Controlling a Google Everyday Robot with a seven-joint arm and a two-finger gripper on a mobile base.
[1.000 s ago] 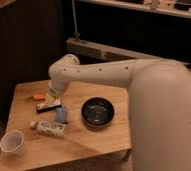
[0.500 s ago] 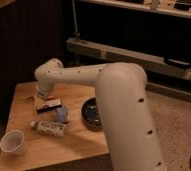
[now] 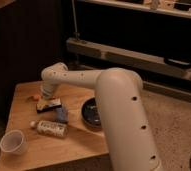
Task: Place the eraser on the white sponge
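The eraser is a small black bar with a white patch, lying on the wooden table left of centre. The white sponge is a pale bluish block just right of and in front of the eraser, touching or nearly touching it. My gripper points down from the white wrist, right at the eraser's far left end. The arm does not hide the gripper.
A black bowl sits to the right of the sponge, partly behind my arm. A white labelled bottle lies on its side in front. A white cup stands at the front left corner. An orange stick lies left of the eraser.
The arm has swung further left and nearer the camera, and the wrist has come down lower over the eraser's end. The eraser, sponge, bottle and cup have stayed where they were.
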